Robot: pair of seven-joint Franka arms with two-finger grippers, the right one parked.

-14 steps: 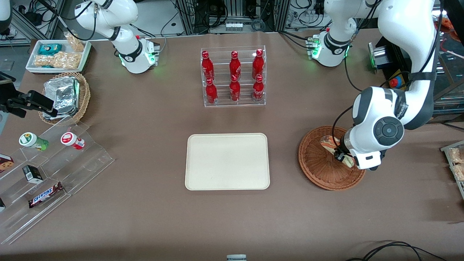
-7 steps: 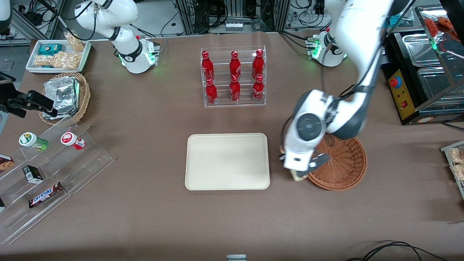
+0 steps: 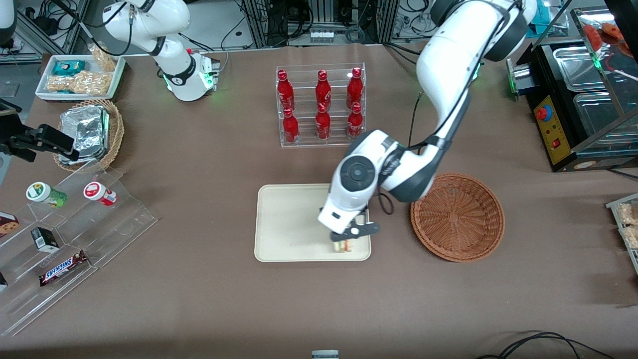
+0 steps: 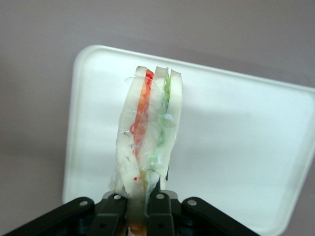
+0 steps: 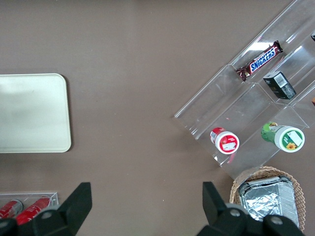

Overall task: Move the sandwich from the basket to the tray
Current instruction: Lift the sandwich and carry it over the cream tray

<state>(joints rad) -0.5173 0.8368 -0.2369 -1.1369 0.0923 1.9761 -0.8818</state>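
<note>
Sandwich [image 4: 147, 132]: held in the gripper [image 4: 137, 204], hanging above the tray [image 4: 236, 147] and clear of its surface; in the front view only its lower end [image 3: 341, 245] shows under the wrist, over the tray's corner nearest the front camera on the basket's side.
Long axis: runs straight out from the fingertips, away from the wrist, so the wedge hangs roughly upright over the tray.
Facing: the cut edge is turned to the wrist camera, showing three pale bread slices with a red-orange layer and a green layer between them; clear wrap crinkles over them.
Gripper: nearly closed, its two black fingers [image 4: 110, 209] pinching the sandwich's near end from either side, one on each outer slice.
Tray: directly under the gripper, cream, with nothing lying on it; its rim passes just beneath the sandwich's end.
Basket [image 3: 457, 217]: beside the gripper toward the working arm's end of the table, near the tray but apart from it, with nothing in it.
Arm: its wrist and forearm reach over the tray's basket-side edge, covering part of that edge in the front view.
Bottle rack [image 3: 321, 104]: farther from the front camera than the gripper, clear acrylic with six red bottles, well apart from the tray.
Clear stepped stand [image 3: 75, 219]: well off toward the parked arm's end, with two small tubs, a dark box and a Snickers bar.
Tan basket [image 3: 117, 127]: same end, holding foil packs.
In the way: nothing stands between the sandwich and the tray below it.
</note>
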